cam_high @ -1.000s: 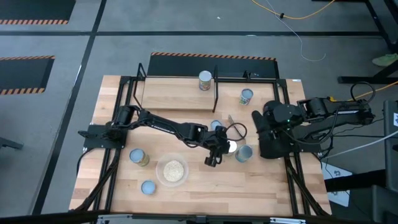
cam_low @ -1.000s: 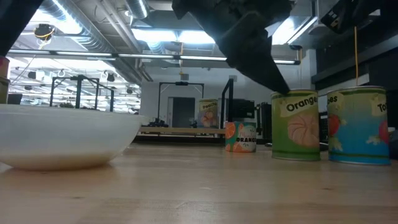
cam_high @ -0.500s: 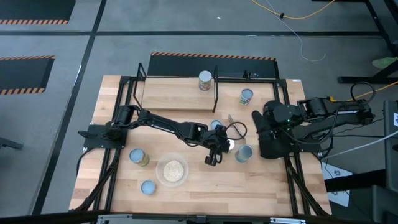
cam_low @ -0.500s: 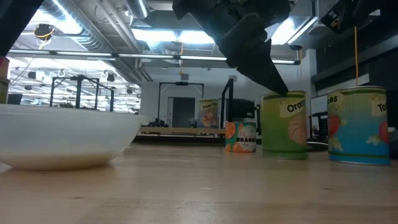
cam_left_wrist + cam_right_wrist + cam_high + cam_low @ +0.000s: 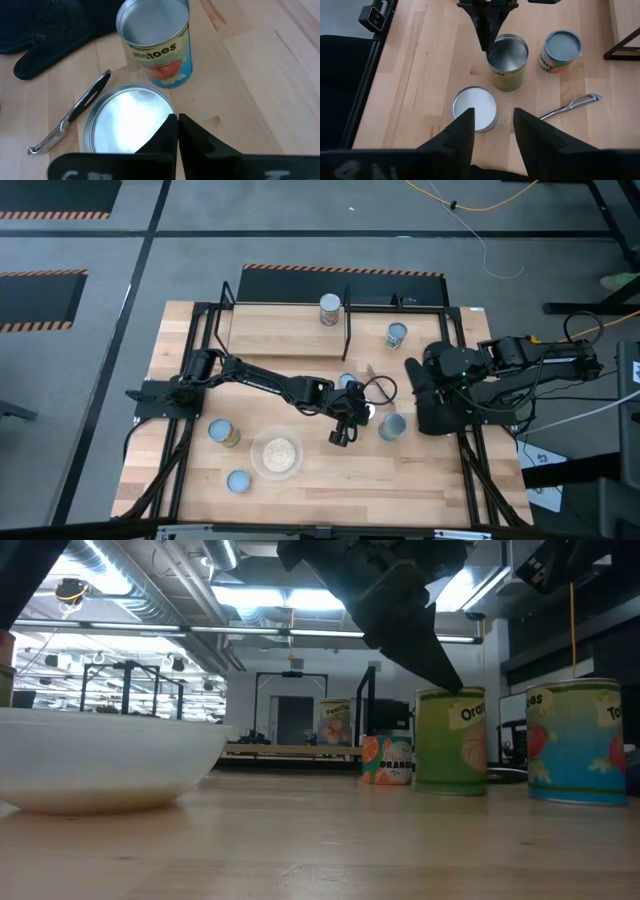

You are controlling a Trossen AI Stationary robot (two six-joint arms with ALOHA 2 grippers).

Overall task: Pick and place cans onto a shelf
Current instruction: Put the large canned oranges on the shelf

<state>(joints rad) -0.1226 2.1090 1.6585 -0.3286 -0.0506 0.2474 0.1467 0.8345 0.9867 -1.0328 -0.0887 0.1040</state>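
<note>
Now the green can has slid farther from the blue can.
Left gripper, fingers pressed together, tip at its rim; right gripper's fingers narrowly apart.

Illumination even and bright across the table in the high view; shadows under the arms soft and short. Low view — ceiling strip lights behind the scene glare strongly, leaving the left gripper a near-black silhouette; the near bowl is out of focus. Left wrist view — can top shows bright white glare.
</note>
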